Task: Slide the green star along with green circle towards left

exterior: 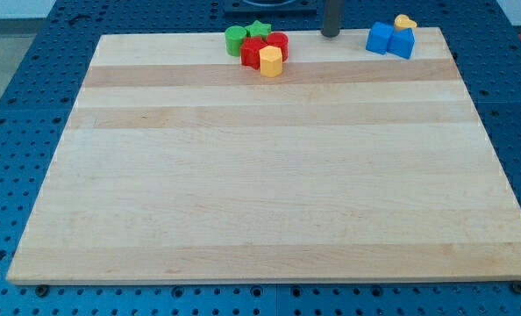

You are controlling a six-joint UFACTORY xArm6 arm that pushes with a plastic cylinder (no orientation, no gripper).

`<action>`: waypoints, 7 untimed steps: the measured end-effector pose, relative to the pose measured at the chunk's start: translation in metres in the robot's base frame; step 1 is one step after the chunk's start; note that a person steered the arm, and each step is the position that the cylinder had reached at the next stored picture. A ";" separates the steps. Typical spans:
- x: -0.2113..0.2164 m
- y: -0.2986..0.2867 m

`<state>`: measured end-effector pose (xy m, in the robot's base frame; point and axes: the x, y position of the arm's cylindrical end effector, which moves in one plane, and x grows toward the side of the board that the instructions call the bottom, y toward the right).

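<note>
My tip (331,35) stands right of the green star (259,30) and green circle (236,39).

Red blocks (262,46) + yellow hexagon (270,61) clustered top centre; blue blocks (390,39), yellow block (404,21) top right.

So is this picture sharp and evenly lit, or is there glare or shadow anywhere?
In the camera view, light is soft and even on the wooden board, with no strong glare. The green star, green circle and my tip look slightly soft at the view's top. Shadows are faint; the board's sides taper from perspective.
</note>
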<state>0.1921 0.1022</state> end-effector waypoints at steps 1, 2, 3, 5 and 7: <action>0.000 0.000; -0.001 -0.004; 0.001 -0.027; 0.002 -0.120; 0.015 -0.198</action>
